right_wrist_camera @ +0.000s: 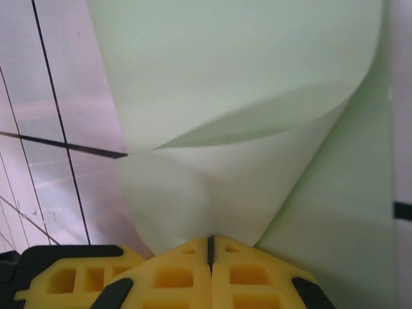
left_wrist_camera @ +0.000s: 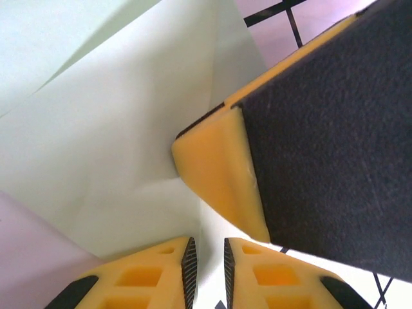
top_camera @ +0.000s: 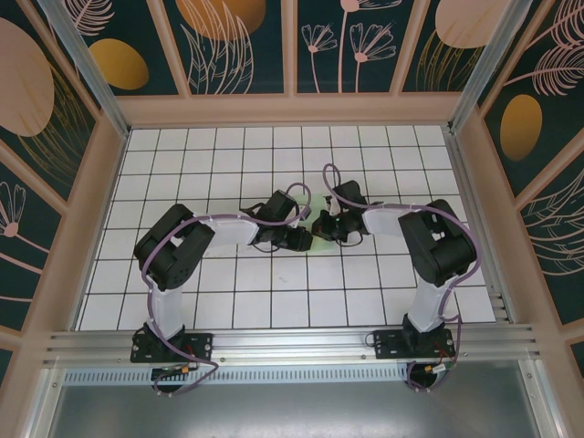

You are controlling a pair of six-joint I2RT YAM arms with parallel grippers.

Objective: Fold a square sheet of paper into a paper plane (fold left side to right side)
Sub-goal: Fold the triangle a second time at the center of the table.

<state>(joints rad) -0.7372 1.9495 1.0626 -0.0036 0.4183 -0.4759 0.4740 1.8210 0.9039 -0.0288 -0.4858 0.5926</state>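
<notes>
square sheet of paper (right_wrist_camera: 244,77) is pinched by right jaws; left jaws are seen slightly spread over it.

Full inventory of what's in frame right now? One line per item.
square sheet of paper: one, pale green, at mid-table between the two grippers, partly lifted and curled
table: one, white tiles with a dark grid, floor of the cell
wall panels: several, dark teal with orange and pink plant prints, around three sides
rail: one, silver metal, along the near edge, carrying both arm bases
left arm: one, white and black, reaching in towards centre
right arm: one, white and black, reaching in towards centre
left gripper: one, orange with black pads, narrow gap over the paper, grip unclear
right gripper: one, orange and black, shut on the paper's edge
</notes>
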